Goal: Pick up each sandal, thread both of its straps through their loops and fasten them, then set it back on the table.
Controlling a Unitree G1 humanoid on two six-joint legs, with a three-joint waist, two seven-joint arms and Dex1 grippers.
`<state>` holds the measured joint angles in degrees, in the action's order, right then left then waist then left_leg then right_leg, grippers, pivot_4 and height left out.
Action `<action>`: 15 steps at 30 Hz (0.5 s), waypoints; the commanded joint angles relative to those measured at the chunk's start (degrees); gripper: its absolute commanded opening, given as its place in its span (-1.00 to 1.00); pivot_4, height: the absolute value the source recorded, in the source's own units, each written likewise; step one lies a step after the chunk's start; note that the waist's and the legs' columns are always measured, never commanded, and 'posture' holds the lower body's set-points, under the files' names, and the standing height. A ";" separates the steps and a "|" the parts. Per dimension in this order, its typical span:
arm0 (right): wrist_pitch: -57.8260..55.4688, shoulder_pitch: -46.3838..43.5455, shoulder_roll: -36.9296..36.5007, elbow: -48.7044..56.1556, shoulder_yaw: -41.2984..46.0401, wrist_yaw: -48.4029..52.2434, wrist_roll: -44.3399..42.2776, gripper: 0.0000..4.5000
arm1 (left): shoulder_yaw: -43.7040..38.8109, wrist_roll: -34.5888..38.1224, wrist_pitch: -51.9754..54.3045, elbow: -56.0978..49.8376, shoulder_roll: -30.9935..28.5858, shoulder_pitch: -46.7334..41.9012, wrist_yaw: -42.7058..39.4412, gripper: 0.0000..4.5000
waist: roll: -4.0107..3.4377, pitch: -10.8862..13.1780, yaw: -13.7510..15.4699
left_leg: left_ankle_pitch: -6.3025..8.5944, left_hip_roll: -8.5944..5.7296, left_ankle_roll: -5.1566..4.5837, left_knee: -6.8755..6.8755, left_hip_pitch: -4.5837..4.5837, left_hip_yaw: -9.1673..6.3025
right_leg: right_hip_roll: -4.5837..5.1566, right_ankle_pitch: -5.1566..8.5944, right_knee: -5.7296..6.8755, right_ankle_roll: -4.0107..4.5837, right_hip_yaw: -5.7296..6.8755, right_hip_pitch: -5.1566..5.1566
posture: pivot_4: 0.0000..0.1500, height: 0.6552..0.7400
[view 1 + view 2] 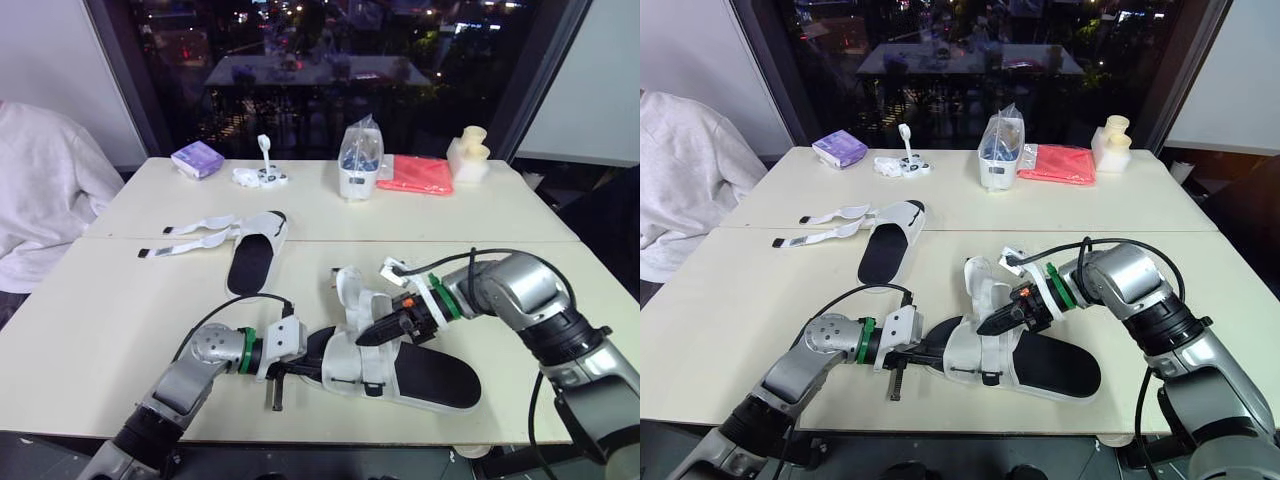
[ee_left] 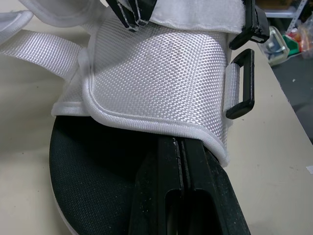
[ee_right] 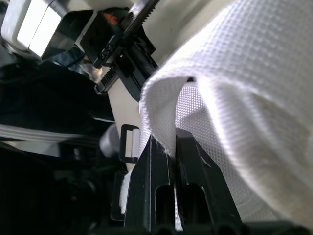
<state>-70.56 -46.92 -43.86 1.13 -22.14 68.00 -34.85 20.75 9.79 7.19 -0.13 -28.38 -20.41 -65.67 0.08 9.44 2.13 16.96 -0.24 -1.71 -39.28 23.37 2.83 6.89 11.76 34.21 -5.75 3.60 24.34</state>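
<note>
A: What sort of room is it?

B: A lab or test room in an office block, by the look of it. Two plain white tables [image 1: 520,220] stand pushed together before tall dark-framed windows [image 1: 320,70], with city lights at night beyond.

A: Not a home, then?

B: Hardly. The far table carries unrelated odds: a purple box [image 1: 197,158], a red cloth [image 1: 415,174], a bagged white container [image 1: 360,160], a pale foam block [image 1: 467,155]. A person [image 1: 45,190] in a white top sits alongside, and the left wrist view catches shelving [image 2: 286,12] with coloured bins.

Head eyes look down across the table [image 1: 120,330]; both wrist cameras hug one sandal [image 1: 432,377]
</note>
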 commanded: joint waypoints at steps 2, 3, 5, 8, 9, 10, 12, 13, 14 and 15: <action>1.41 2.15 -1.88 4.60 2.01 -0.31 -0.01 -0.98 | 3.30 -2.84 1.37 2.00 0.00 2.01 0.01 -1.00 | 0.00 0.00 0.09 | 0.00 0.00 0.00 0.00 0.00 0.00 | 0.00 -0.02 0.00 -0.04 0.00 -0.01 | 1.00 1.00; 1.22 2.54 -2.07 5.31 2.44 -0.41 -0.29 -0.98 | 3.30 -2.85 1.39 1.98 0.03 2.03 0.03 -1.00 | 0.00 0.00 0.13 | 0.00 0.00 0.00 0.00 0.00 0.00 | 0.00 -0.03 -0.01 -0.04 0.00 -0.01 | 1.00 1.00; -0.16 3.80 -2.73 8.08 4.12 -0.80 -1.82 -0.98 | 3.24 -2.82 1.52 1.97 0.18 2.04 0.14 -1.00 | 0.00 0.00 0.21 | 0.00 0.00 0.00 0.00 0.00 0.00 | 0.00 -0.02 -0.01 -0.04 0.00 -0.02 | 1.00 1.00; -2.66 5.64 -3.54 12.03 6.45 -1.69 -4.16 -0.98 | 3.20 -2.77 1.62 1.85 0.25 2.19 0.28 -1.00 | 0.00 0.00 0.19 | 0.01 -0.01 -0.02 0.00 0.01 -0.01 | 0.00 0.01 -0.05 0.01 0.00 -0.03 | 1.00 1.00; -3.30 6.15 -3.71 13.02 7.06 -2.03 -4.78 -0.98 | 3.20 -2.77 1.62 1.84 0.24 2.23 0.31 -1.00 | 0.00 0.00 0.17 | 0.01 -0.01 -0.02 0.00 0.01 -0.01 | 0.02 0.01 -0.05 0.02 0.00 -0.03 | 1.00 1.00; -4.64 6.77 -3.71 14.59 8.14 -2.55 -5.98 -0.98 | 3.18 -2.72 1.68 1.82 0.26 2.27 0.35 -1.00 | 0.00 0.00 0.18 | 0.01 -0.01 -0.02 0.00 0.01 -0.01 | 0.02 0.01 -0.05 0.02 0.00 -0.03 | 1.00 1.00; -6.73 7.80 -3.51 17.16 9.80 -3.76 -7.95 -0.98 | 3.17 -2.66 1.74 1.91 0.31 2.25 0.41 -1.00 | 0.00 0.00 0.17 | 0.01 -0.01 -0.02 0.00 0.01 -0.02 | 0.03 0.01 -0.05 0.02 0.00 -0.02 | 1.00 1.00; -7.47 8.67 -3.32 18.53 10.42 -4.68 -8.61 -0.98 | 3.16 -2.63 1.76 1.97 0.38 2.24 0.45 -1.00 | 0.00 0.00 0.18 | 0.01 -0.01 -0.02 0.00 0.01 -0.02 | 0.04 0.01 -0.05 0.02 0.00 -0.02 | 1.00 1.00; -7.98 9.32 -3.16 19.42 10.79 -5.51 -9.02 -0.98 | 3.16 -2.61 1.77 2.02 0.42 2.23 0.47 -1.00 | 0.01 0.00 0.19 | 0.01 -0.01 -0.02 0.00 0.01 -0.02 | 0.05 0.01 -0.05 0.02 0.00 -0.02 | 1.00 1.00; -8.44 10.15 -3.10 20.38 11.12 -6.32 -9.40 -0.98 | 3.19 -2.60 1.75 2.02 0.47 2.26 0.48 -1.00 | 0.01 0.00 0.20 | 0.01 -0.01 -0.02 0.00 0.01 -0.02 | 0.05 0.01 -0.05 0.02 0.00 -0.02 | 1.00 1.00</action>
<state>-77.84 -37.30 -46.21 18.95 -12.69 62.48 -42.52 20.78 9.70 7.21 -0.21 -27.90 -19.97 -65.02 0.08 9.44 2.33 16.98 -0.25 -1.73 -39.29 23.38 2.82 6.96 11.77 34.16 -5.73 3.61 24.32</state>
